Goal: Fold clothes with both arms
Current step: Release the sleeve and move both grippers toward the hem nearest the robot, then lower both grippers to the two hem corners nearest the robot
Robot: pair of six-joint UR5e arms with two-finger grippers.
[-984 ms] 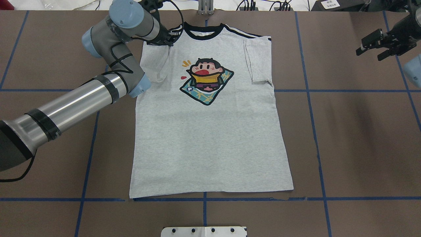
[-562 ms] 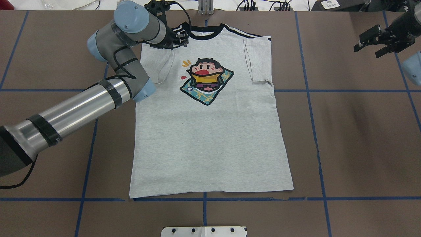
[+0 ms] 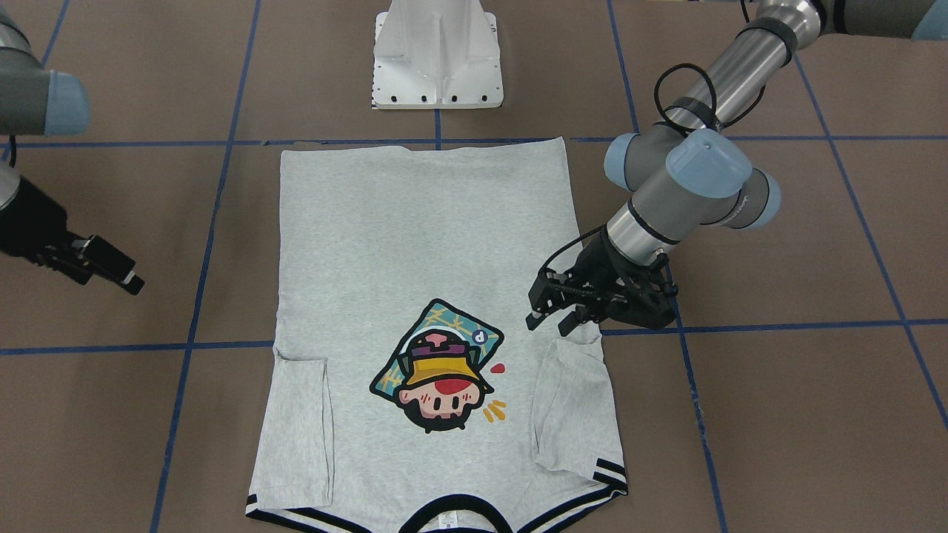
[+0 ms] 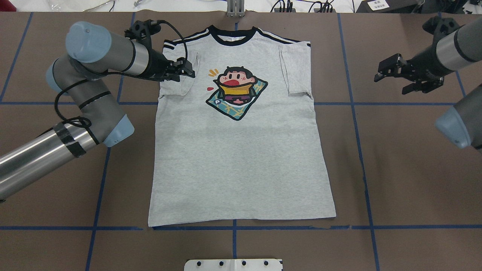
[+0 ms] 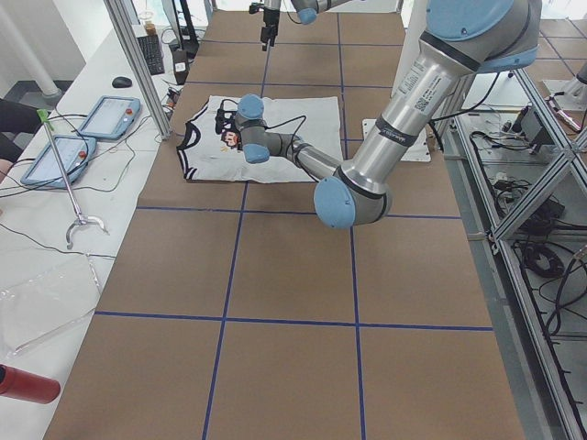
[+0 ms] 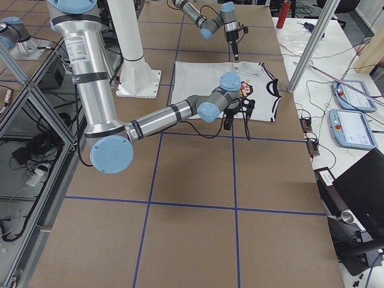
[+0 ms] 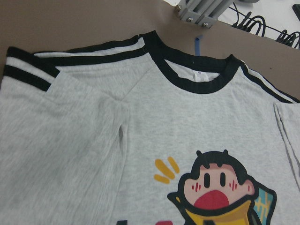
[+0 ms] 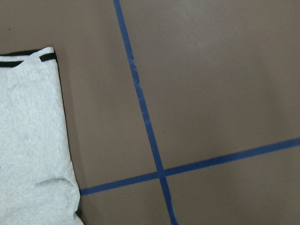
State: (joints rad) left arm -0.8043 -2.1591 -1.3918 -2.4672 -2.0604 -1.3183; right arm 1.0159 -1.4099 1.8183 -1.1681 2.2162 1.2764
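Note:
The light grey T-shirt [image 4: 241, 158] lies flat and face up on the brown table, collar [image 4: 232, 37] at the far edge. Both sleeves are folded inward onto the chest, beside the cartoon print [image 4: 235, 92]. My left gripper [image 4: 187, 69] hovers open and empty well above the folded left sleeve [image 4: 175, 81]; from the front this gripper [image 3: 552, 320] is at the sleeve's hem edge. The left wrist view shows the collar [image 7: 197, 77] and striped shoulder, with just the fingertips at the bottom edge. My right gripper [image 4: 389, 84] stands open over bare table, well off the shirt's right side [image 8: 28, 131].
The white pedestal base [image 3: 437, 66] stands at the near table edge, behind the shirt's hem. Blue tape lines [image 4: 354, 113] grid the table. A metal post [image 4: 235, 7] and cables sit past the collar. Tablets [image 5: 101, 115] lie on a side bench.
My left arm has pulled back from the collar area toward the left, leaving the striped shoulder uncovered. My right gripper has come closer to the shirt.

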